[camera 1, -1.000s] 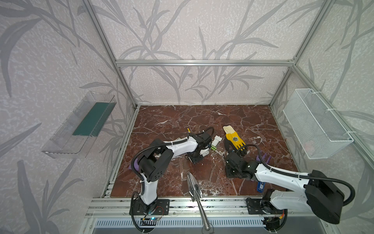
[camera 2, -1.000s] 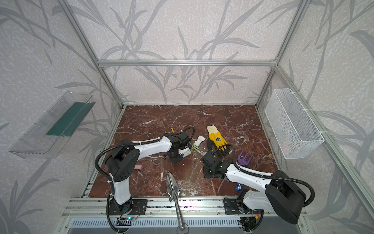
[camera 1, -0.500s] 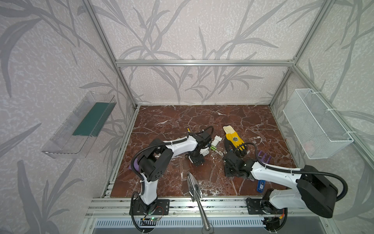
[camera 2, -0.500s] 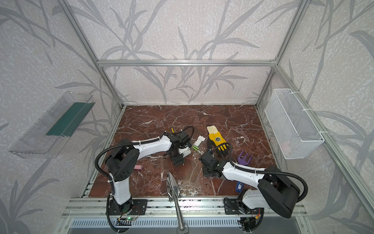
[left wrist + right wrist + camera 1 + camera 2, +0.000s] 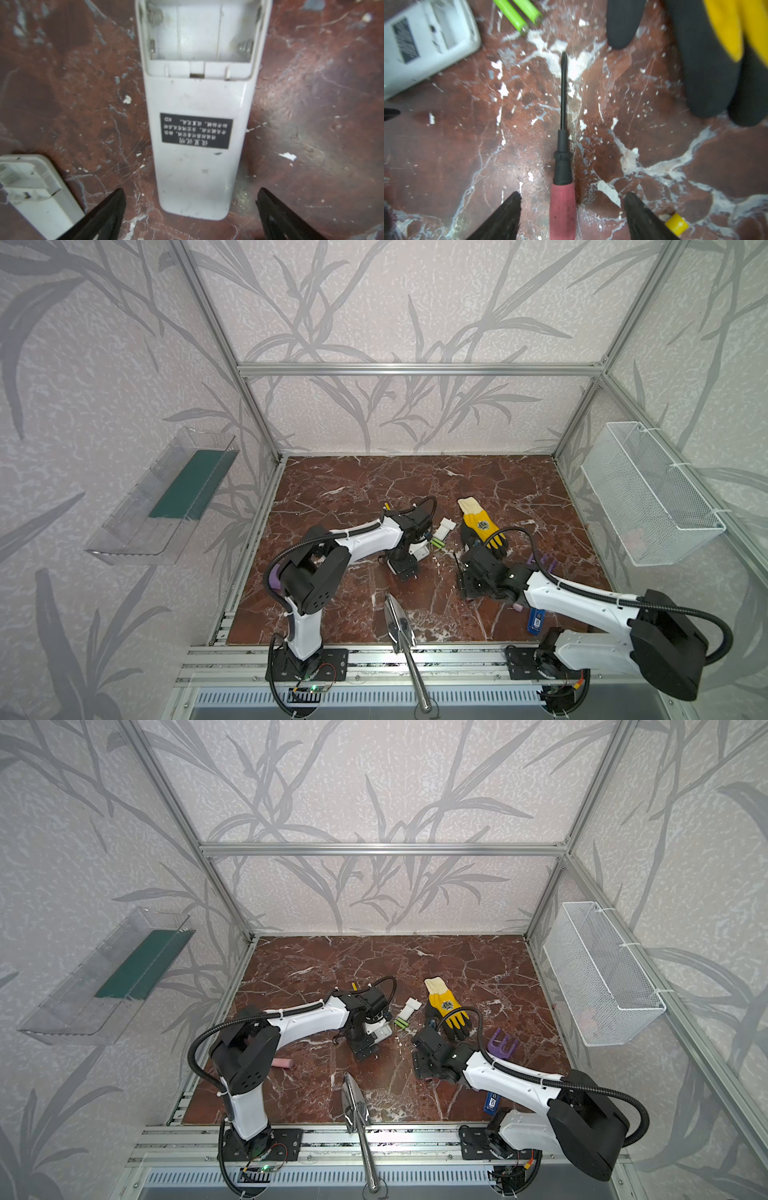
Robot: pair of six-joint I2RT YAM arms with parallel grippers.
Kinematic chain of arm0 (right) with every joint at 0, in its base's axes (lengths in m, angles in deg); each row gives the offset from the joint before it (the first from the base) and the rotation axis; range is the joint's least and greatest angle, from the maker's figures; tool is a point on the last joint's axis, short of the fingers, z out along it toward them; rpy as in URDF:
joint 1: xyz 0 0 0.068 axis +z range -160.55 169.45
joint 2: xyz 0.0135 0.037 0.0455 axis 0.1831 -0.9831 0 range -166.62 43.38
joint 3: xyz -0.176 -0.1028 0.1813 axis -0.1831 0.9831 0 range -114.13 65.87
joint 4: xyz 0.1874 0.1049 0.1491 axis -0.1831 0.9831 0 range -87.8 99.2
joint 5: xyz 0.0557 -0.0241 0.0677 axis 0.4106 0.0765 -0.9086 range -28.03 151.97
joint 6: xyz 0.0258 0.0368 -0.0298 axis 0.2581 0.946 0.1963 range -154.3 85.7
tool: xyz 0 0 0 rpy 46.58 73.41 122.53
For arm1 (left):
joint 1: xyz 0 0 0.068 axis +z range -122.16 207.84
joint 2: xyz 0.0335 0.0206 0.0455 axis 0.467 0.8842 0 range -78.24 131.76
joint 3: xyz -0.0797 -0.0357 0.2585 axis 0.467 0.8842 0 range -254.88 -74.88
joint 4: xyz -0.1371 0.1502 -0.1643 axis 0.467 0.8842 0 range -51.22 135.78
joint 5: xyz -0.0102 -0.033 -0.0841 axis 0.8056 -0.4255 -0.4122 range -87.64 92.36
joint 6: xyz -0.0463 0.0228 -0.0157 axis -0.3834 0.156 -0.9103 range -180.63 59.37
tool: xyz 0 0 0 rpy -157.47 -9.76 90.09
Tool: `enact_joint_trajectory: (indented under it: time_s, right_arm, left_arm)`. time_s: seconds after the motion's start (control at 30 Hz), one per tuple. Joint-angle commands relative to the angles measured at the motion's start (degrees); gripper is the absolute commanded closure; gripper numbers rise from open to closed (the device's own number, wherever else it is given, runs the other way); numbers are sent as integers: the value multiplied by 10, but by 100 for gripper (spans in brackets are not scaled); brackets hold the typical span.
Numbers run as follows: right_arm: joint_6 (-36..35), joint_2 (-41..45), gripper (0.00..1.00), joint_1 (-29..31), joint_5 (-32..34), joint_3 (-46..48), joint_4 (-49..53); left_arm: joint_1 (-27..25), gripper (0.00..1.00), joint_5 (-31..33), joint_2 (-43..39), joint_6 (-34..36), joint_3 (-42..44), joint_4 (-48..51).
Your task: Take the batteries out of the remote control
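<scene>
The white remote control [image 5: 195, 128] lies face down on the marble floor, its battery bay open and empty. My left gripper [image 5: 192, 191] is open, its fingers on either side of the remote's near end without touching it; it is also in both top views [image 5: 405, 570] [image 5: 365, 1050]. Two green batteries [image 5: 517, 16] [image 5: 438, 542] lie side by side on the floor beyond the remote. A yellow cylinder end [image 5: 676, 224] shows beside my right gripper [image 5: 573, 195], which is open around the pink-handled screwdriver [image 5: 562, 207] lying flat on the floor.
A yellow-and-black glove [image 5: 482, 524] lies behind the right gripper. The white battery cover [image 5: 446, 526], a purple piece [image 5: 503, 1044], a blue stick [image 5: 536, 620], pink foam [image 5: 282, 1063] and a second white piece [image 5: 31, 187] lie about. A wire basket [image 5: 648, 497] hangs on the right wall.
Both grippers have opened. The left has let go of the remote and the right has let go of the screwdriver. My right arm has shifted slightly.
</scene>
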Motion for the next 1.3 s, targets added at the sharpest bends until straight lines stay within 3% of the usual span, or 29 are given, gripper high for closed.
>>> enact_joint_trajectory:
  time_s: [0.0, 0.03, 0.23, 0.33, 0.47, 0.6, 0.83, 0.97, 1.07, 1.13, 1.27]
  right_arm:
    - [-51, 42, 5, -17, 17, -28, 29]
    - [-65, 55, 1, -25, 19, -30, 32]
    - [-143, 117, 1, -111, 31, -34, 55]
    - [-191, 139, 1, -166, 40, -30, 50]
    - [-250, 147, 1, -247, 49, -14, 11]
    - [-323, 156, 1, -310, 62, 43, -122]
    - [-385, 106, 1, -367, 26, 125, -345]
    - [-377, 46, 1, -398, -35, 159, -461]
    - [-388, 6, 1, -407, -63, 130, -455]
    - [-394, -19, 1, -411, -79, 137, -515]
    - [-407, -54, 1, -424, -103, 146, -603]
  left_arm:
    - [11, 1, 26, -77, -5, 10, -25]
    - [16, 1, 29, -96, -13, 22, -45]
    - [46, 1, 128, -229, -58, 146, -188]
    - [77, 1, 135, -300, -62, 204, -239]
    - [133, 1, 147, -381, -62, 288, -313]
    - [186, 1, 183, -431, -49, 367, -416]
    - [278, 1, 131, -418, -42, 439, -548]
    - [326, 1, 56, -401, -50, 493, -662]
    - [366, 1, -4, -382, -57, 540, -766]
    - [384, 1, -25, -359, -60, 570, -852]
    - [411, 1, -67, -335, -71, 566, -887]
